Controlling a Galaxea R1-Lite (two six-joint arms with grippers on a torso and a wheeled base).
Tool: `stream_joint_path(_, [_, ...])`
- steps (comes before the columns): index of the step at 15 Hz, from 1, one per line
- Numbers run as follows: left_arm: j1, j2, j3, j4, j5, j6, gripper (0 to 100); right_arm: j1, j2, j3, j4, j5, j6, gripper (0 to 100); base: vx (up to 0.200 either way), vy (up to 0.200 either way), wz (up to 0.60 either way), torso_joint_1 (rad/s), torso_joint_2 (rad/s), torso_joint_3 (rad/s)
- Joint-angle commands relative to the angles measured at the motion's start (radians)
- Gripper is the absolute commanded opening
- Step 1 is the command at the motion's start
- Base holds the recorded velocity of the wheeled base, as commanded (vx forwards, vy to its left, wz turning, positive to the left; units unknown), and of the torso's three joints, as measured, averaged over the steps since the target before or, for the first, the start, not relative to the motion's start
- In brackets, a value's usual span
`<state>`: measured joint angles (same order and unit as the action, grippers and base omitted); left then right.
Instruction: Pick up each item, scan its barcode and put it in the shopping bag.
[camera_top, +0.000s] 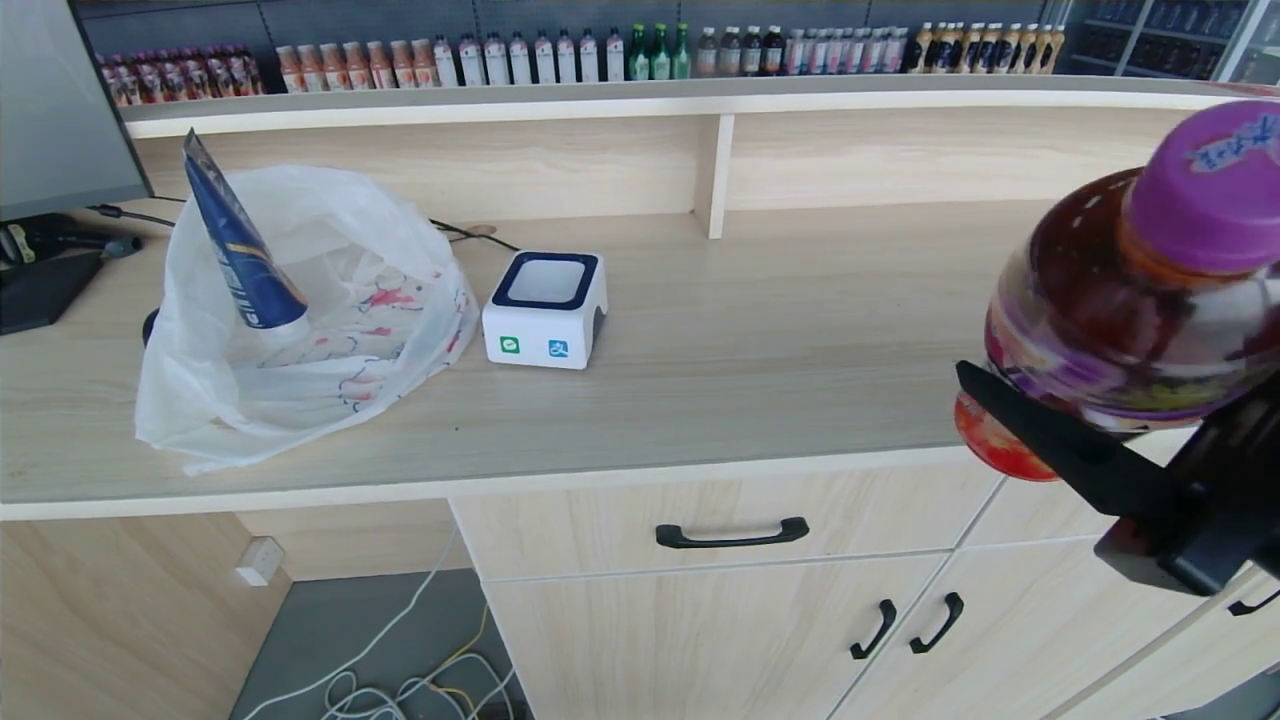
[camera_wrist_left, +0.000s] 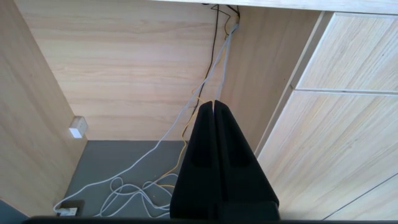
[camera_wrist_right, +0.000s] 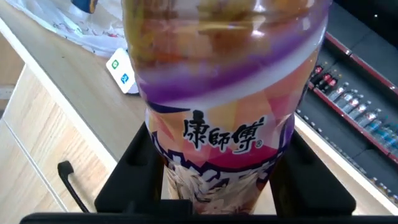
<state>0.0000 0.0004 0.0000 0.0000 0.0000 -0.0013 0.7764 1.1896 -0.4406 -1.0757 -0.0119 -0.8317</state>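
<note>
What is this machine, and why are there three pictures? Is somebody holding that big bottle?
It is a robot with two arms, doing a shop cashier's job. Instead of hands it has grippers, which work like pinchers. The big picture comes from a camera on its head, looking down at a wooden counter. On the counter lies a white bag with a blue tube sticking out of it. Beside the bag stands a little white scanner. The other two pictures come from cameras on the robot's wrists. Nobody is holding the bottle. The right gripper squeezes it, up in the air and near the head camera, so it looks huge. It has a purple cap. The left gripper is pinched shut with nothing in it. It hangs low beside the cupboard, above cables on the floor.
</note>
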Motion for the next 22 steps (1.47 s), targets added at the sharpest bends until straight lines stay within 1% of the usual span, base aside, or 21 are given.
stream_joint_path(1, [0.000,0.000,0.000,0.000,0.000,0.000,0,0.090,0.036,0.008,-0.004,-0.003,-0.086,0,0.000,0.000,0.00,0.000,0.00,0.000])
stream_joint_path(3, [0.000,0.000,0.000,0.000,0.000,0.000,0,0.153,0.073,0.007,-0.075,-0.030,-0.170,0,0.000,0.000,0.00,0.000,0.00,0.000])
stream_joint_path(4, [0.000,0.000,0.000,0.000,0.000,0.000,0,0.207,0.107,0.010,-0.127,-0.033,-0.225,0,0.000,0.000,0.00,0.000,0.00,0.000])
stream_joint_path(5, [0.000,0.000,0.000,0.000,0.000,0.000,0,0.256,0.150,0.010,-0.191,-0.034,-0.276,0,0.000,0.000,0.00,0.000,0.00,0.000])
stream_joint_path(6, [0.000,0.000,0.000,0.000,0.000,0.000,0,0.293,0.188,0.003,-0.283,-0.034,-0.322,0,0.000,0.000,0.00,0.000,0.00,0.000])
stream_joint_path(7, [0.000,0.000,0.000,0.000,0.000,0.000,0,0.320,0.223,0.017,-0.386,-0.034,-0.345,0,0.000,0.000,0.00,0.000,0.00,0.000])
stream_joint_path(8, [0.000,0.000,0.000,0.000,0.000,0.000,0,0.331,0.237,0.031,-0.426,-0.036,-0.348,0,0.000,0.000,0.00,0.000,0.00,0.000])
stream_joint_path(9, [0.000,0.000,0.000,0.000,0.000,0.000,0,0.340,0.263,0.082,-0.495,-0.034,-0.365,0,0.000,0.000,0.00,0.000,0.00,0.000])
stream_joint_path(12, [0.000,0.000,0.000,0.000,0.000,0.000,0,0.339,0.255,0.122,-0.495,-0.028,-0.414,0,0.000,0.000,0.00,0.000,0.00,0.000])
stream_joint_path(14, [0.000,0.000,0.000,0.000,0.000,0.000,0,0.339,0.277,0.137,-0.495,-0.002,-0.458,0,0.000,0.000,0.00,0.000,0.00,0.000])
stream_joint_path(15, [0.000,0.000,0.000,0.000,0.000,0.000,0,0.339,0.282,0.140,-0.495,0.027,-0.503,0,0.000,0.000,0.00,0.000,0.00,0.000])
stream_joint_path(17, [0.000,0.000,0.000,0.000,0.000,0.000,0,0.339,0.283,0.143,-0.495,0.049,-0.538,0,0.000,0.000,0.00,0.000,0.00,0.000])
stream_joint_path(20, [0.000,0.000,0.000,0.000,0.000,0.000,0,0.340,0.294,0.171,-0.495,0.127,-0.675,0,0.000,0.000,0.00,0.000,0.00,0.000])
stream_joint_path(22, [0.000,0.000,0.000,0.000,0.000,0.000,0,0.340,0.286,0.169,-0.495,0.199,-0.776,0,0.000,0.000,0.00,0.000,0.00,0.000])
